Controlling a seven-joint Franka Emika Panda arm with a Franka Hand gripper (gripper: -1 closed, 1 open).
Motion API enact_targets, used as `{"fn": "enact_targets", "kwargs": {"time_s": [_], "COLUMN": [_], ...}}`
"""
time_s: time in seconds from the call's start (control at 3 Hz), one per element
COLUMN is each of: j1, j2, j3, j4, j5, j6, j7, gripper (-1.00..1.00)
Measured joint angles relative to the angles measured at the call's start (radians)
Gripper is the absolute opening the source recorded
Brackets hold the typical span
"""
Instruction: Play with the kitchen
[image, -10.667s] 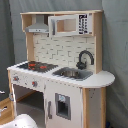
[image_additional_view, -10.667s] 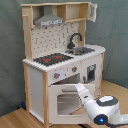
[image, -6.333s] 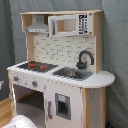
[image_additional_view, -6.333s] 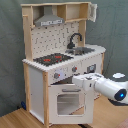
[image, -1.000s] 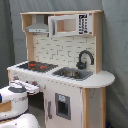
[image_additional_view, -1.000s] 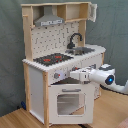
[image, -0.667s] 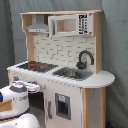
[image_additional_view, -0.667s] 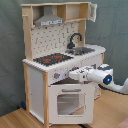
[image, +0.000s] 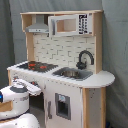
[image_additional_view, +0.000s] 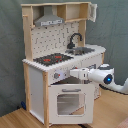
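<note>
The kitchen (image: 70, 70) is a tall white and light-wood toy with a black-red stovetop (image: 36, 65), a sink (image: 73, 74), a black faucet (image: 84, 57) and a grey hood (image: 38, 25). In the second exterior view the kitchen (image_additional_view: 60, 60) shows its windowed oven door (image_additional_view: 70, 101) and the knobs (image_additional_view: 57, 76) under the stovetop (image_additional_view: 52, 59). My gripper (image_additional_view: 74, 73) reaches in from the second exterior view's right, level with the knob panel and close to its front. In the first exterior view my gripper (image: 33, 88) sits just before that panel.
A microwave-style cabinet (image: 70, 23) hangs at the top of the kitchen. Grey curtain (image_additional_view: 112, 25) fills the background. The floor (image_additional_view: 110, 112) in front is light wood. My white arm (image: 14, 100) occupies the first exterior view's lower left.
Over the last second my gripper has hardly moved, staying close to the knob panel. Earlier still it was lower, by the oven door.
</note>
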Motion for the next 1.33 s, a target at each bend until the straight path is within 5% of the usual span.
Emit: {"fn": "enact_targets", "kwargs": {"time_s": [1.33], "j1": [0.002], "j2": [0.017], "j3": [0.0], "j4": [0.002], "j5": [0.011], "j6": [0.002], "j7": [0.446], "gripper": [-1.0]}}
